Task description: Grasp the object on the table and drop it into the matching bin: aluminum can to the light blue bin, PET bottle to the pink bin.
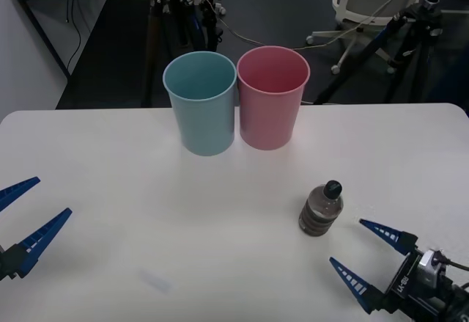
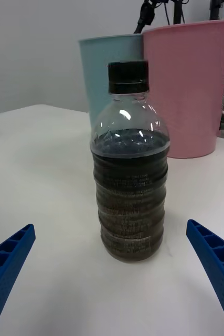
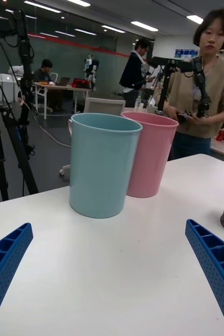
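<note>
A: Where the table (image 1: 110, 190) runs toward its near right corner, what is seen standing?

B: The bottle (image 1: 321, 208) is seen there, upright, with its black cap on and its dark ribbed lower body resting on the white top. In the right wrist view the bottle (image 2: 129, 168) is framed between the two blue fingers, with bare table on either side of it.

A: Is it being touched?

B: No contact is shown. The right gripper (image 1: 363, 256) is set low at the near right, just beside the bottle on its near right side, and its fingers are spread wide with nothing between them.

A: And the other arm?

B: The left gripper (image 1: 28, 216) is parked at the near left edge, well apart from the bottle. Its fingers are likewise spread and nothing is held.

A: Where are the bins placed?

B: They are stood side by side at the far middle of the table, touching or very nearly so. The blue bin (image 1: 201, 103) is on the left and the pink bin (image 1: 272, 98) on the right. Both are upright with open mouths. In the left wrist view the blue bin (image 3: 102, 165) is seen in front of the pink bin (image 3: 152, 155).

A: How does the bottle lie relative to them?

B: It is placed nearer than the pink bin and somewhat to its right, apart from both.
</note>
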Controlling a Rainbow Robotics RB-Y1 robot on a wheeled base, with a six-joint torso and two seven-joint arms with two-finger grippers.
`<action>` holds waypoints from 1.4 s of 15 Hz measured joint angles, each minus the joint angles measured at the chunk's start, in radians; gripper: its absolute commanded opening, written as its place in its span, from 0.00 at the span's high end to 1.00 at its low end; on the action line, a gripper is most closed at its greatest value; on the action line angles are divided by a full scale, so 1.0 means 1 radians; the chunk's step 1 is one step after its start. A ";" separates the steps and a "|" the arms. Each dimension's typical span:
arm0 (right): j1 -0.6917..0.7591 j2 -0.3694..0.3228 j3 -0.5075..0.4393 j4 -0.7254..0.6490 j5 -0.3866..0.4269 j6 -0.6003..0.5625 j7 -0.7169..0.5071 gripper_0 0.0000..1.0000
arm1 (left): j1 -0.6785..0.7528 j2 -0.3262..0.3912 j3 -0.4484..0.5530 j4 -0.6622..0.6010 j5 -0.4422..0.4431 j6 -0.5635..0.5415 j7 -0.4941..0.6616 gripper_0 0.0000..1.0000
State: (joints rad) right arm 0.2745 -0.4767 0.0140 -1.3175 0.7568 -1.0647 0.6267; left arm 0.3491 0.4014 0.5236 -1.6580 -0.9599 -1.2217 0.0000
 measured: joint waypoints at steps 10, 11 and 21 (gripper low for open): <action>-0.120 0.007 0.169 0.026 -0.111 0.158 0.052 0.00 | 0.000 0.000 0.000 0.000 0.000 0.000 0.000 0.00; -0.126 0.015 0.170 0.026 -0.111 0.168 0.059 0.00 | 0.000 0.000 0.000 0.000 0.000 0.000 0.000 0.00; -0.192 0.058 0.184 0.027 -0.111 0.280 0.116 0.00 | 0.000 0.000 0.000 0.000 0.000 0.000 0.000 0.00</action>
State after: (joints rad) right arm 0.0824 -0.4183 0.1979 -1.2902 0.6456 -0.7848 0.7429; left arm 0.3491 0.4014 0.5236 -1.6580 -0.9599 -1.2217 0.0000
